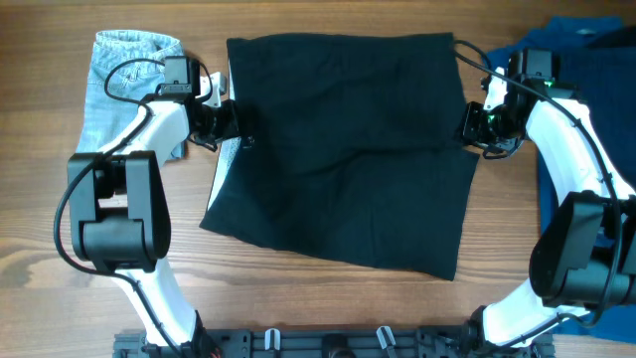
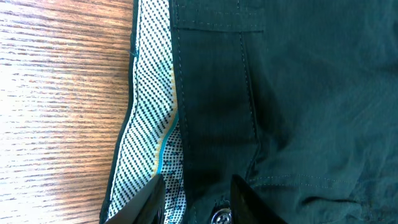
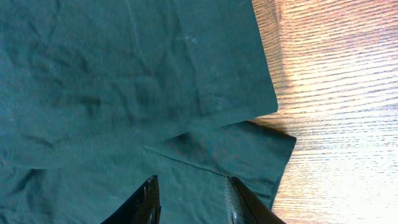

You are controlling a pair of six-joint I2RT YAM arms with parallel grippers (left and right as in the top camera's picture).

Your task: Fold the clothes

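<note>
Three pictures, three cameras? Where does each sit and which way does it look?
Overhead: above the table, looking straight down at the black shorts, both arms showing.
Left wrist: on the left arm, looking along its fingers at the dotted lining.
Right wrist: on the right arm, looking past its fingers at the shorts' corner.
All three share the shorts.

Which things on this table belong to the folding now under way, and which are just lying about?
In hand:
black shorts, lying between the arms
left claw, open at their waistband
right claw, open at their opposite side

Lying about, untouched:
light-blue denim garment, beside the left arm
dark blue garment, beside the right arm
</note>
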